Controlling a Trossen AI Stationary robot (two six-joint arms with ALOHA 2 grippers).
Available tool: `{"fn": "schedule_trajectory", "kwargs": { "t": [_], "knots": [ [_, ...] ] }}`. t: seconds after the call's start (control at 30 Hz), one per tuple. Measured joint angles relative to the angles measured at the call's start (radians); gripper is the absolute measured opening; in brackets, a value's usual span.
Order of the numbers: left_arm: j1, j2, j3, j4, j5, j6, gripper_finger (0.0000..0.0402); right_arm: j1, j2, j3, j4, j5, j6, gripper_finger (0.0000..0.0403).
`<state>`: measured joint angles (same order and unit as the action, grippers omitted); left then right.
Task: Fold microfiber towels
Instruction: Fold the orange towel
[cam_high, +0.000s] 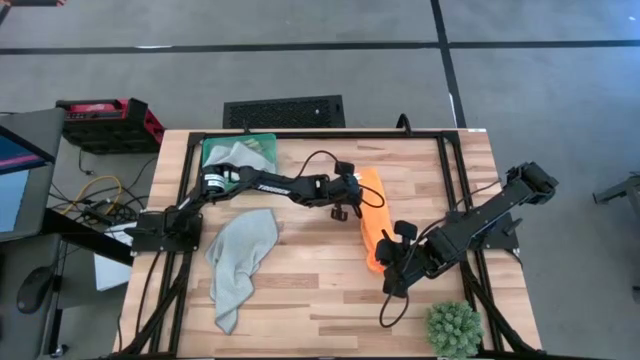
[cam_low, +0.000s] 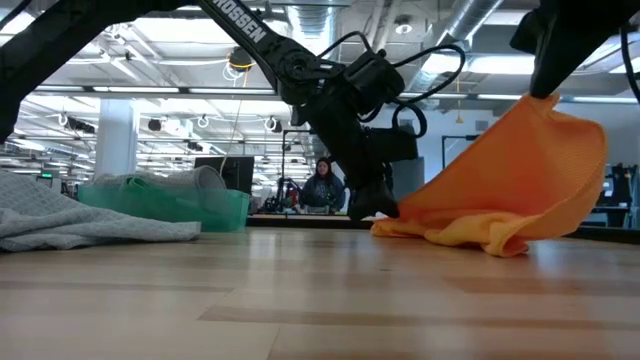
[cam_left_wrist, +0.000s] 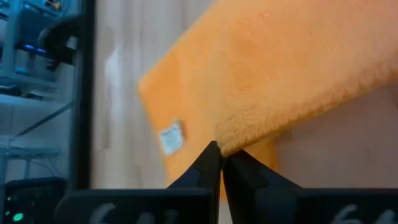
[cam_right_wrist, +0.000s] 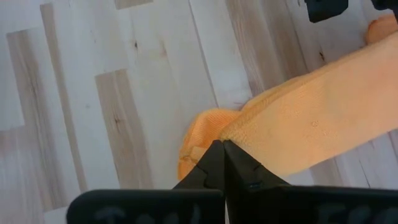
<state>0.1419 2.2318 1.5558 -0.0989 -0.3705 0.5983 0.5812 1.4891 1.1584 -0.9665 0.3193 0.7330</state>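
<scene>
The orange towel (cam_high: 372, 225) lies right of the table's middle, one end raised. My left gripper (cam_high: 345, 208) is shut on it low by the table; this shows in the low view (cam_low: 372, 208). My right gripper (cam_high: 390, 258) is shut on the towel's raised end (cam_low: 545, 100). A small white tag (cam_left_wrist: 171, 137) is on the orange towel. A pale grey towel (cam_high: 240, 262) lies crumpled flat on the table's left half. Another grey cloth (cam_high: 232, 152) lies bunched in the green tray (cam_high: 262, 150). My left gripper pinches an edge of the orange towel (cam_left_wrist: 231, 142) between its two fingers, slanting down from the table's left. That end of the towel lies on the table (cam_low: 400, 225). One layer or several, I cannot tell. My right gripper pinches the towel's edge at a folded corner (cam_right_wrist: 239, 132) between its two fingers, from above. This end is lifted clear. The cloth hangs below the fingers and slopes down to a bunched part on the table (cam_low: 480, 232).
The green tray stands at the far left of the table. A spiky green plant ball (cam_high: 455, 328) sits at the near right corner. Bare wood (cam_high: 320, 290) lies between the grey towel and the orange one. Black frame rails run along the table's edges.
</scene>
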Motion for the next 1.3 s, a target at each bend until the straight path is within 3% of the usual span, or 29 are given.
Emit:
{"fn": "schedule_trajectory", "kwargs": {
  "t": [0.2,0.5,0.83,1.1,1.3],
  "knots": [
    [-0.006,-0.071,0.001,-0.086,-0.011,-0.043,0.0001,0.008,0.001,0.024,-0.108,0.009,0.055,0.0011],
    [-0.044,-0.218,0.000,-0.315,-0.063,-0.129,0.0000,-0.002,0.001,0.112,-0.374,0.145,0.161,0.0011],
    [-0.085,-0.434,0.001,-0.448,-0.112,-0.207,0.0000,-0.104,0.000,0.228,-0.608,0.286,0.200,0.0012],
    [-0.077,-0.586,0.001,-0.457,-0.181,-0.218,0.0000,-0.266,0.001,0.349,-0.604,0.451,0.018,0.0013],
    [-0.015,-0.624,0.001,-0.467,-0.221,-0.172,0.0000,-0.416,0.001,0.423,-0.602,0.565,-0.135,0.0013]
  ]
}}
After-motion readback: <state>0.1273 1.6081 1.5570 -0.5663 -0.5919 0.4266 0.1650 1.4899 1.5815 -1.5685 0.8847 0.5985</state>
